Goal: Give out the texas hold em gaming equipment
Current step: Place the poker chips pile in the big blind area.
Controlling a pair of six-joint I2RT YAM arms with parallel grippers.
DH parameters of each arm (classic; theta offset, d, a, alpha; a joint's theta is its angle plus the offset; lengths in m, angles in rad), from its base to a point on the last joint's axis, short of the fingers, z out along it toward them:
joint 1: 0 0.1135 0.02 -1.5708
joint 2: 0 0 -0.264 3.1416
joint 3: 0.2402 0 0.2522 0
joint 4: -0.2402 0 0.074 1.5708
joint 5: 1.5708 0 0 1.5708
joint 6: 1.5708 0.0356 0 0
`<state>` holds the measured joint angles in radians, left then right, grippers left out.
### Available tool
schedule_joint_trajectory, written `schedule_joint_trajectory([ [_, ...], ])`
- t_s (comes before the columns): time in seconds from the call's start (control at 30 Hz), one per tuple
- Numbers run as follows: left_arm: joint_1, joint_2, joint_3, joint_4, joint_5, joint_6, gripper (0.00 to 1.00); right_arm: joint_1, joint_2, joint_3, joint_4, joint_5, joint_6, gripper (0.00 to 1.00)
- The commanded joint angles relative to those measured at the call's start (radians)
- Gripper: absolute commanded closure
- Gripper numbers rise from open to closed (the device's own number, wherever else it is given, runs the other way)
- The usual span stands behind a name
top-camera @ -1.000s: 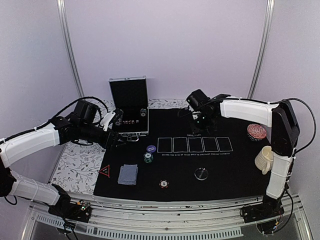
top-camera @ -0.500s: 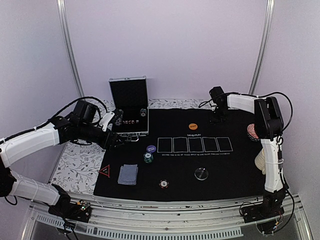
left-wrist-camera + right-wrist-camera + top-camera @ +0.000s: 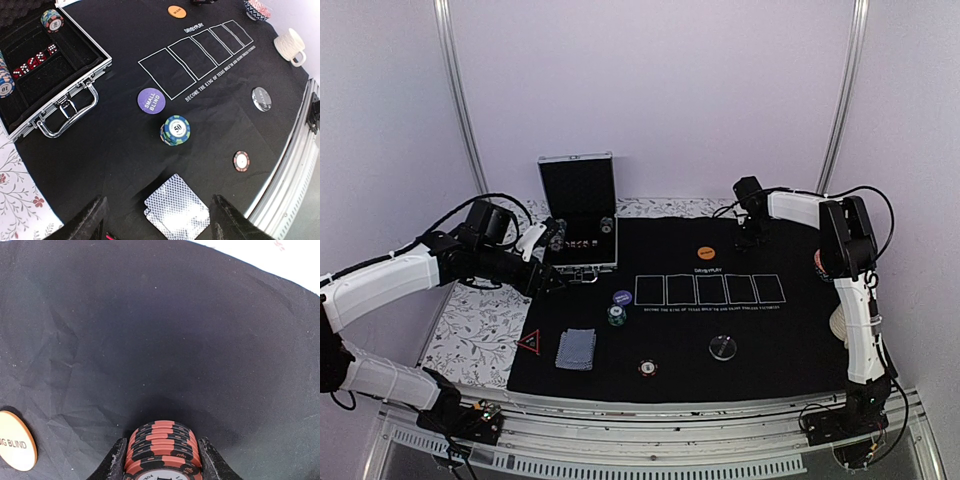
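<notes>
**Red-black chip stack [image 3: 161,440] gripped over the mat [image 3: 175,340]**

The chip stack is clenched in the right gripper [image 3: 162,462], at two o'clock from the orange button [image 3: 707,254]. It is best lowered level and seated before release. The left gripper [image 3: 160,220] is spread, empty.

The bench [image 3: 470,340] is covered with a white cloth printed with a floral pattern. A black mat [image 3: 770,340] printed with five white rectangles lies flat over most of it, leaving the cloth bare along the left side. An open aluminium case [image 3: 578,215] sits at the mat's far left corner. A white cup [image 3: 291,46] and a patterned bowl [image 3: 256,9] stand by the mat's right edge.
</notes>
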<state>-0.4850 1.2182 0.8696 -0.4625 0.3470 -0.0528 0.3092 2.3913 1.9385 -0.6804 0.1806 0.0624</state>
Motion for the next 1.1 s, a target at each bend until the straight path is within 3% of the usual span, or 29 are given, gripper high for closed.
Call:
schedule_joint_trajectory([
  [0.0, 0.017, -0.003, 0.011, -0.004, 0.017, 0.011, 0.29, 0.004, 0.029, -0.006, -0.052, -0.003, -0.021, 0.62],
  [0.07, 0.018, -0.004, 0.01, -0.004, 0.019, 0.011, 0.29, 0.005, 0.028, -0.006, -0.055, -0.009, -0.025, 0.47],
  [0.13, 0.018, -0.005, 0.011, -0.002, 0.02, 0.011, 0.29, 0.005, 0.025, -0.005, -0.055, -0.016, -0.031, 0.38],
  [0.4, 0.019, -0.005, 0.011, 0.0, 0.031, 0.011, 0.29, 0.005, 0.017, 0.033, -0.066, -0.03, -0.052, 0.25],
  [0.5, 0.021, -0.005, 0.009, 0.001, 0.034, 0.012, 0.29, 0.016, -0.014, 0.039, -0.068, -0.077, -0.109, 0.01],
  [0.7, 0.02, -0.004, 0.009, 0.001, 0.043, 0.012, 0.29, 0.043, -0.152, 0.038, -0.067, -0.078, -0.159, 0.01],
  [0.93, 0.021, -0.011, 0.0, 0.001, 0.048, 0.013, 0.29, 0.03, -0.257, -0.005, -0.135, 0.05, -0.091, 0.01],
  [1.03, 0.021, -0.015, -0.001, 0.001, 0.046, 0.014, 0.29, 0.03, -0.307, -0.086, -0.122, -0.014, -0.068, 0.01],
  [1.07, 0.022, -0.016, -0.001, 0.001, 0.046, 0.014, 0.29, 0.029, -0.32, -0.117, -0.11, -0.043, -0.06, 0.06],
])
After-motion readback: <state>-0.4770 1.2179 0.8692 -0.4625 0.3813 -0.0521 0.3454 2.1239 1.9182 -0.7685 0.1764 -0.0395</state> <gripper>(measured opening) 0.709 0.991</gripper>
